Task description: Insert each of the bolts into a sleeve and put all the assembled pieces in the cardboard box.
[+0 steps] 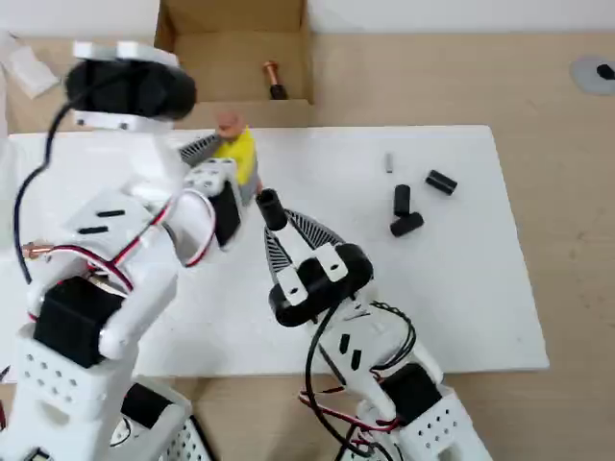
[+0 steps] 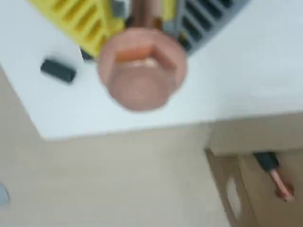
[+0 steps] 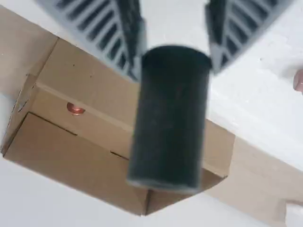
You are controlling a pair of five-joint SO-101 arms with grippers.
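Observation:
My left gripper is shut on a copper bolt, just in front of the cardboard box. In the left wrist view the bolt's hex head sticks out from between the yellow and grey fingers. My right gripper is shut on a black sleeve, held a short way to the right of the bolt. In the right wrist view the sleeve stands out towards the box. One assembled piece lies inside the box.
Three loose black sleeves lie on the white board at the right, with a small grey piece near them. A round grey disc sits at the far right of the wooden table.

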